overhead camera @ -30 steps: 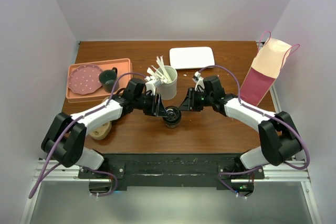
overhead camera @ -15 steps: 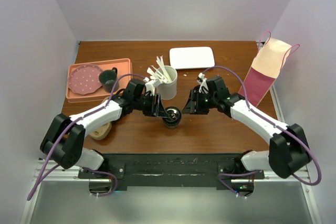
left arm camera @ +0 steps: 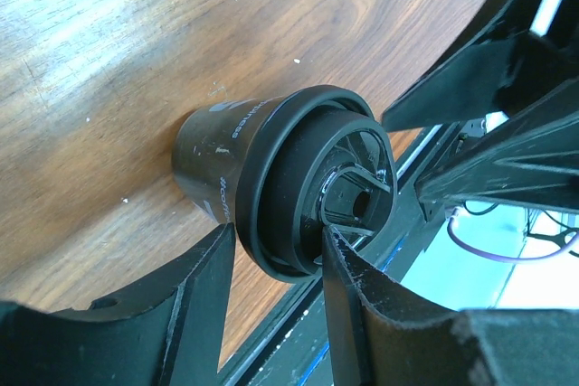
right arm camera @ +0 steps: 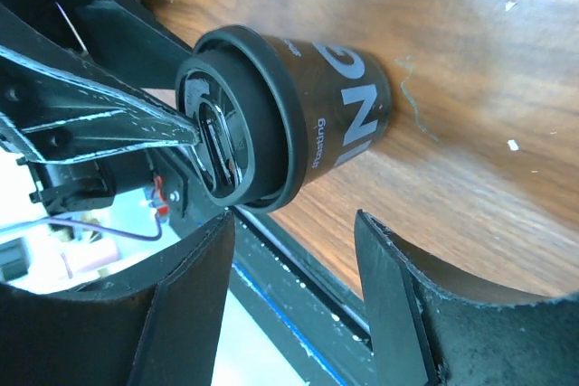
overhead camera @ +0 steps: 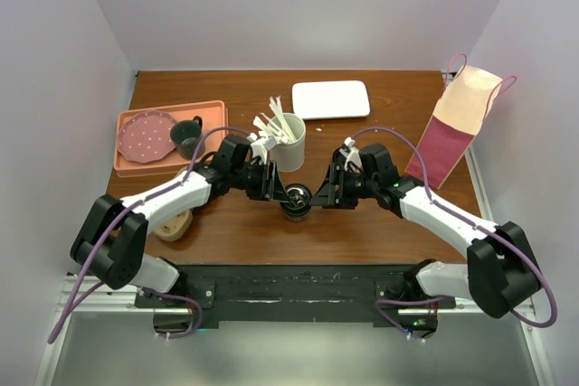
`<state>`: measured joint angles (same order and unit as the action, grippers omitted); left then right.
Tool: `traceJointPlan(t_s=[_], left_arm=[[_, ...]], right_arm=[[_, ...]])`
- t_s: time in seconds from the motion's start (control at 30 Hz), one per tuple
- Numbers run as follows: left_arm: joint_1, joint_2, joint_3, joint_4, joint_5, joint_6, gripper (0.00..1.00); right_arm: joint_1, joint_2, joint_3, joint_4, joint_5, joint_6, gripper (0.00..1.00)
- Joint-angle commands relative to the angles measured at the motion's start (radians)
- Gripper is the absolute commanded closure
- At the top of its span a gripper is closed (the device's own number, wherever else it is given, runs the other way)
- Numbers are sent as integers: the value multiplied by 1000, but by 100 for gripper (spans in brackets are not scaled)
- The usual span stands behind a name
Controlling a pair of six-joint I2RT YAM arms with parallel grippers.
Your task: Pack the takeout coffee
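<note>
1. Looking at the coffee cup (overhead camera: pixel 296 198), standing upright near the middle of the table (overhead camera: pixel 362 228), just in front of the white cup of stirrers (overhead camera: pixel 289 146).
2. Judging it as light, thin-walled paper, probably denting under a hard squeeze. Not telling from outside whether it is full, so allowing for sloshing and extra weight.
3. Treating the glossy black lid (left arm camera: pixel 317 178) as slippery and liable to pop off. Favouring a hold around the body just under the lid rim, where the paper is likely stiffest.
4. Pinching the cup at lid height with the left gripper (left arm camera: pixel 279 237), one of the fingers (left arm camera: pixel 199 300) appearing to press on each side of the rim.
5. Holding the right gripper (right arm camera: pixel 291 221) part open from the opposite side, its fingers (right arm camera: pixel 389 287) beside the lid with the cup not between them and touching nothing.
6. Reckoning on the paper bag (overhead camera: pixel 452 128), leaning well apart at the right wall, as the place for packing.
</note>
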<state>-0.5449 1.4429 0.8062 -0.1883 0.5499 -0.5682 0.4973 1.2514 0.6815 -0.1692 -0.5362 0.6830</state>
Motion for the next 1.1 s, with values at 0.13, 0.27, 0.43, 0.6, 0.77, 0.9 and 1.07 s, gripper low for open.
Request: traceJointPlan(t_s=[0.13,0.27,0.43,0.6,0.77,0.9,1.07], left_arm=[[-10,59,-62,-194,-179,24,54],[-12,59,-64,-191,-177,22,54],[-13,57,-70,-191,-180,19,54],[-13,59,-81,-185,-183,18,54],[-12,59,-93,-178,-186,14,55],[-13,50,-96,-180,-188,13,55],[-12,31,-59,-197,-176,36,49]], right_arm=[[35,49,3,194,-53,96,34],[61,89,23,189,-1,95,30],[67,121,12,189,50,92,41],[67,140,-20,188,71,59,51],[69,195,-31,172,73,-9,54],[67,229,-34,146,61,-54,55],[67,263,35,79,4,-147,55]])
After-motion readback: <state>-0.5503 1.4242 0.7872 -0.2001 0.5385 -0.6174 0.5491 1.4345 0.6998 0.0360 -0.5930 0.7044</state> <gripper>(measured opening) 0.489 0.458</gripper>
